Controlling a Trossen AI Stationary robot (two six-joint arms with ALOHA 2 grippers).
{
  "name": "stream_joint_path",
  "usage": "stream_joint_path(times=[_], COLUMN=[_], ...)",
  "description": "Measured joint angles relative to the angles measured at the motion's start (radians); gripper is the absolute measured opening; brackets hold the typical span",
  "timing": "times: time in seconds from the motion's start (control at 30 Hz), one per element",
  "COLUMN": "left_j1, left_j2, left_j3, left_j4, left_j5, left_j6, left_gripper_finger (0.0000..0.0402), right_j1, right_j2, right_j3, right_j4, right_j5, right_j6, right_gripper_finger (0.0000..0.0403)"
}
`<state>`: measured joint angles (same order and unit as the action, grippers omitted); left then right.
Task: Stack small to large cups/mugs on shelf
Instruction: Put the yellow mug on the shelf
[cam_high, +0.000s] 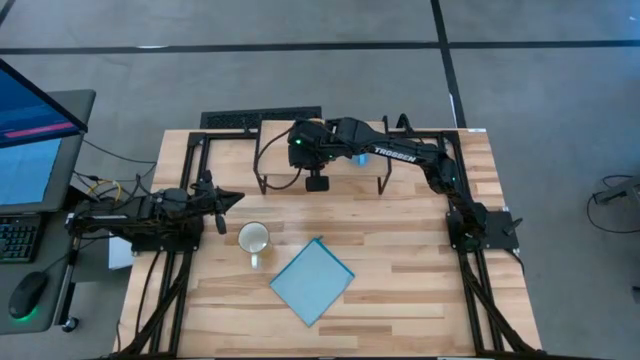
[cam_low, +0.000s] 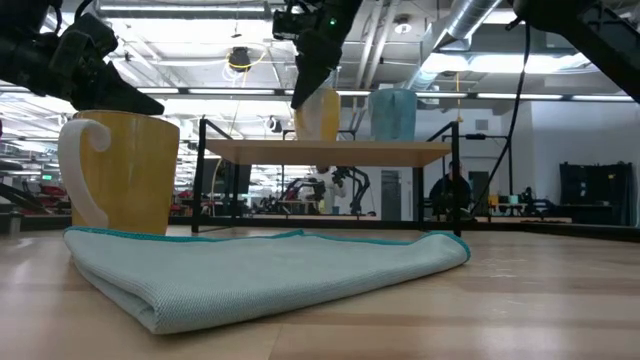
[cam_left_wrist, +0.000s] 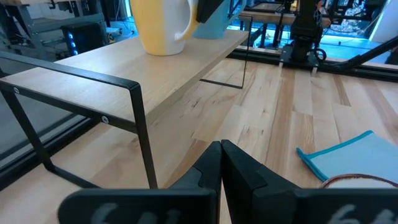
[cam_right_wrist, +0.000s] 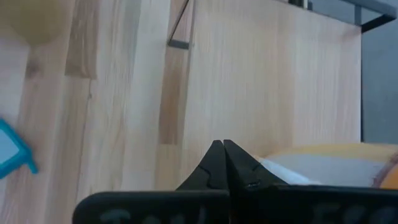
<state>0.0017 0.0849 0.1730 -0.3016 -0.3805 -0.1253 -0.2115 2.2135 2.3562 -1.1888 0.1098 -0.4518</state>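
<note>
On the wooden surface (cam_high: 400, 250) stands the shelf (cam_left_wrist: 155, 68), carrying a cream mug (cam_left_wrist: 163, 25) and a light blue mug (cam_low: 392, 114). Right hand (cam_right_wrist: 224, 163) hovers clenched above the cream mug; left hand (cam_left_wrist: 221, 163), clenched, waits beside the yellow mug (cam_low: 120, 170).

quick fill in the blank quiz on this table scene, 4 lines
The yellow mug with a white handle stands beside the light-blue square ___.
The light blue mug stands on the wood-topped, black-legged ___.
Mugs on that shelf number ___.
The left end effector and right end effector are both ___.
Missing: cloth; shelf; two; shut.
</note>
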Motion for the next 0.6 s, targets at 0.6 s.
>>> stream_joint_path(times=[0.6], left_j1=[0.0], left_j2=[0.0], left_j3=[0.0], left_j4=[0.0], left_j5=[0.0], left_j6=[-0.002], left_gripper_finger=[0.0], right_j1=[0.0], right_j2=[-0.002], right_j3=[0.0], right_j4=[-0.101], right_j5=[0.029], right_j6=[0.008], right_gripper_finger=[0.0001])
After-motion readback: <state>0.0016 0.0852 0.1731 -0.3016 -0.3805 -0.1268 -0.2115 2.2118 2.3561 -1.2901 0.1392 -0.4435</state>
